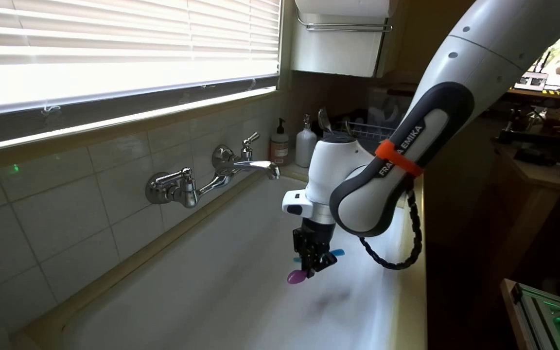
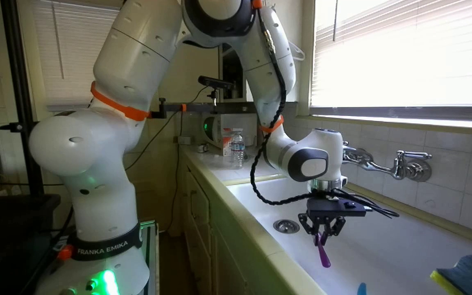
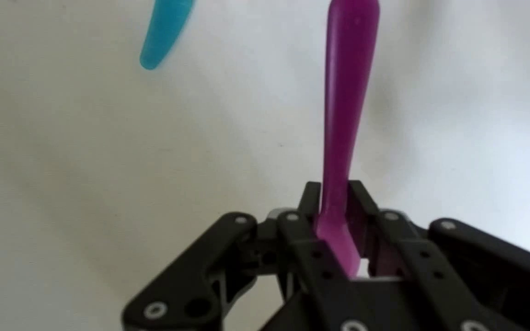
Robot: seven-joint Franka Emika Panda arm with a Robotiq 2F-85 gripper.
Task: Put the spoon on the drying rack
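My gripper (image 3: pixel 334 195) is shut on the purple spoon (image 3: pixel 350 73), with the fingers on either side of its neck. The spoon's handle points away from the jaws in the wrist view, and part of its bowl is hidden among the fingers. In an exterior view the bowl of the spoon (image 1: pixel 296 277) sticks out beside the gripper (image 1: pixel 310 273), over the white sink. Another exterior view has the handle (image 2: pixel 324 257) slanting down from the gripper (image 2: pixel 320 240). The drying rack (image 1: pixel 365 130) stands beyond the sink's far end, partly hidden behind the arm.
A teal-blue utensil (image 3: pixel 164 34) lies in the sink basin (image 1: pixel 202 272). The faucet (image 1: pixel 260 166) reaches over the basin from the tiled wall. Two soap bottles (image 1: pixel 305 146) stand at the far rim. A sponge (image 2: pixel 467 274) is at the sink's near end.
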